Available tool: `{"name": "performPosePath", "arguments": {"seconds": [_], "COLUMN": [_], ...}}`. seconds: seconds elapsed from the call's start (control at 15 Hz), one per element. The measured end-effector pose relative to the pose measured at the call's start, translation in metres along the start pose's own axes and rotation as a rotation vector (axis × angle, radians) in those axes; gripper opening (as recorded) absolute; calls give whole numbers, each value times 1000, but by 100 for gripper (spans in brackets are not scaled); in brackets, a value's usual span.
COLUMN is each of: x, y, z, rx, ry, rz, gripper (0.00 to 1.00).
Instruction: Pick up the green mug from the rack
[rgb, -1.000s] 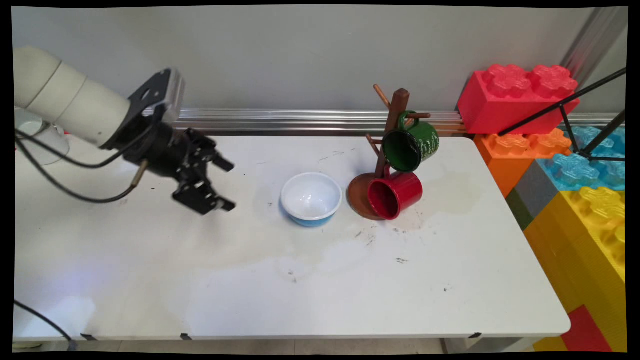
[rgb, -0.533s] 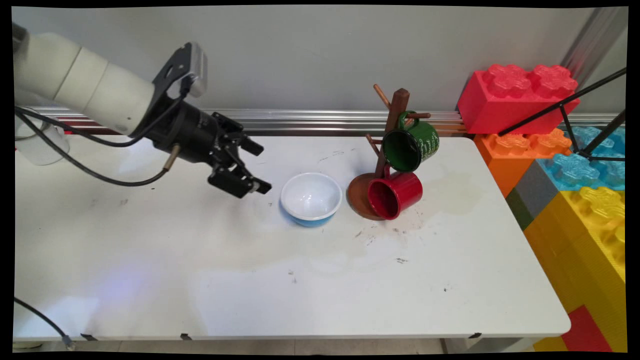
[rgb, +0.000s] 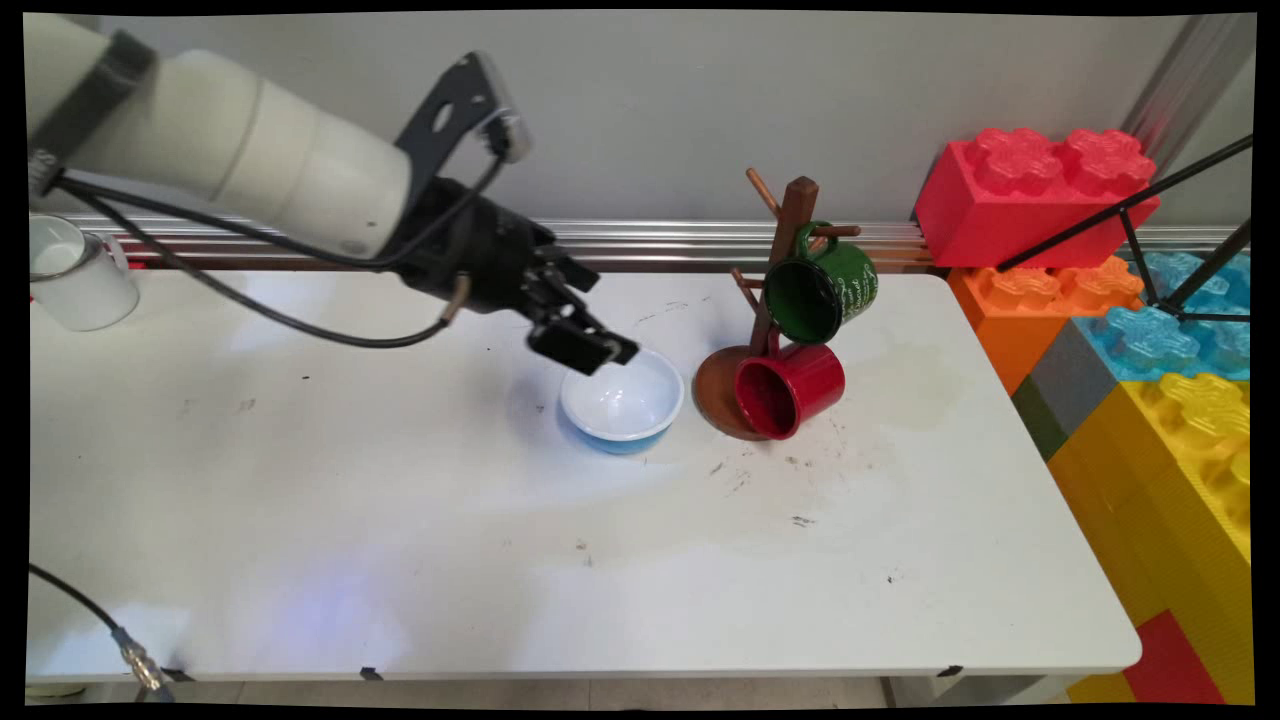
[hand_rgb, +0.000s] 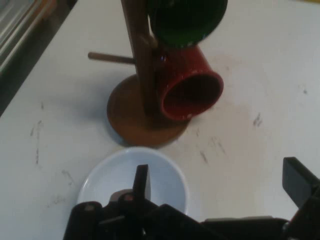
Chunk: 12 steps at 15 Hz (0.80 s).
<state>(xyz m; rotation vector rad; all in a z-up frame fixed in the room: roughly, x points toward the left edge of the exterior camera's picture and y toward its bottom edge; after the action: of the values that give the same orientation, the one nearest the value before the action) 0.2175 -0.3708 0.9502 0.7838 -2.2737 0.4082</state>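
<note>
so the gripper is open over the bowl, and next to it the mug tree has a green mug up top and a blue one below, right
Not quite: the lower mug on the mug tree is red, not blue, as the main view shows. The rest holds: the gripper is open over the bowl, and the green mug hangs above.

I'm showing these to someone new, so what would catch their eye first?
The black gripper, open, hanging over the far-left rim of the bowl at mid-table. Just right of the bowl stands a wooden mug tree with a green mug above a red mug. Bright toy bricks are stacked at the table's right.
</note>
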Motion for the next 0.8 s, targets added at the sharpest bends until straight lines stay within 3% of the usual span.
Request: {"name": "performPosePath", "arguments": {"seconds": [0.27, 0.8], "x": [27, 67], "y": [21, 41], "z": [17, 49], "rx": [31, 79], "ry": [16, 59], "rz": [-46, -119], "gripper": [100, 100]}}
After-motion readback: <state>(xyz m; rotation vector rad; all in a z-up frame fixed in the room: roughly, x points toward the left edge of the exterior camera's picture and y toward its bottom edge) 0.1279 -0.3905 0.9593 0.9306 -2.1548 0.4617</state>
